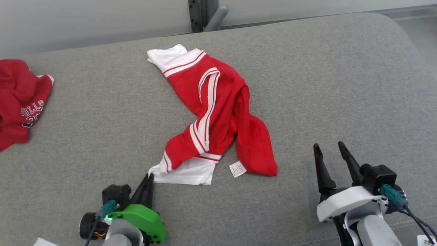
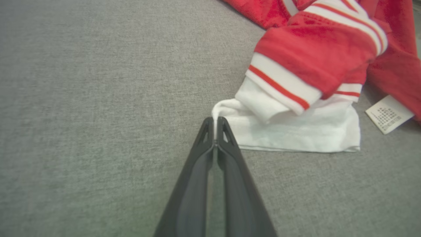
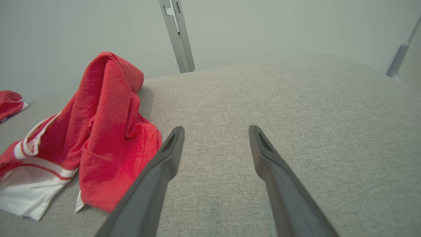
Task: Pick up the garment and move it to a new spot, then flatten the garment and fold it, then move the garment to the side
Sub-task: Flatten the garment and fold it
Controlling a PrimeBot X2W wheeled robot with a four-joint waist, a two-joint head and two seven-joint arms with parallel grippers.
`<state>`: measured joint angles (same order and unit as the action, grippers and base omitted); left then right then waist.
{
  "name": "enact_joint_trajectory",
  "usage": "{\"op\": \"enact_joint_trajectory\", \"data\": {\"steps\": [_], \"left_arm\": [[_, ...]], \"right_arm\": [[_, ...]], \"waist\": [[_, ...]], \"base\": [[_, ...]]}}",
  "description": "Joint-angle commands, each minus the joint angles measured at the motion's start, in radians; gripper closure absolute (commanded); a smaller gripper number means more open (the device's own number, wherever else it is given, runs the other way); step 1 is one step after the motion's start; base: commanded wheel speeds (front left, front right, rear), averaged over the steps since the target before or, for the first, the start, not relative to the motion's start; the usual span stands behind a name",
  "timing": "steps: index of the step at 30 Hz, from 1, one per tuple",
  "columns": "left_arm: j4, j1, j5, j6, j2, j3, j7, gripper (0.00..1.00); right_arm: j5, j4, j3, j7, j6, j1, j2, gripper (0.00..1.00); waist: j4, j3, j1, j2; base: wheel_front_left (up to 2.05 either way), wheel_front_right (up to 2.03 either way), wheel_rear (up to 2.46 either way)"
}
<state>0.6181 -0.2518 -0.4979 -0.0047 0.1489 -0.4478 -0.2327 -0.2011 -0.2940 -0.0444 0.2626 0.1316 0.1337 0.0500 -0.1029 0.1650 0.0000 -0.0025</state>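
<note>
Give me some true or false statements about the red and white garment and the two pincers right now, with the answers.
1. The left pincer is shut on a white corner of the garment. True.
2. The right pincer grips the garment's red part. False: it is open, apart from the cloth, over bare cushion.
3. The garment lies folded in a neat rectangle. False: it is crumpled and twisted.
4. A white care label shows at the garment's near edge. True.

My left tool (image 2: 215, 122) is pinched closed on the white corner of the garment (image 2: 309, 52) — red with white stripes — lying crumpled on the grey cushion (image 2: 82, 98), its label (image 2: 388, 114) at right.
</note>
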Motion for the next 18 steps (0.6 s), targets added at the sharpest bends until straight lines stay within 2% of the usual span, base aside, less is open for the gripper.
{"op": "enact_joint_trajectory", "data": {"steps": [1, 12, 18], "left_arm": [[-0.007, 0.014, -0.008, 0.011, 0.015, 0.015, -0.01, 1.0], [-0.097, 0.101, -0.04, 0.072, 0.07, 0.135, -0.033, 1.0], [-0.145, 0.132, -0.042, 0.088, 0.085, 0.17, -0.033, 1.0]], "right_arm": [[-0.01, -0.007, -0.013, 0.003, -0.002, -0.013, 0.001, 0.0], [-0.084, -0.09, -0.205, 0.003, -0.002, -0.033, 0.002, 0.0], [-0.114, -0.157, -0.225, 0.003, -0.002, -0.012, 0.002, 0.0]], "waist": [[0.01, -0.002, 0.0, 0.0025], [0.061, 0.007, 0.0, 0.0025], [0.077, 0.016, 0.0, 0.0025]], "base": [[0.0, 0.0, 0.0], [0.0, 0.0, 0.0], [0.0, 0.0, 0.0]]}}
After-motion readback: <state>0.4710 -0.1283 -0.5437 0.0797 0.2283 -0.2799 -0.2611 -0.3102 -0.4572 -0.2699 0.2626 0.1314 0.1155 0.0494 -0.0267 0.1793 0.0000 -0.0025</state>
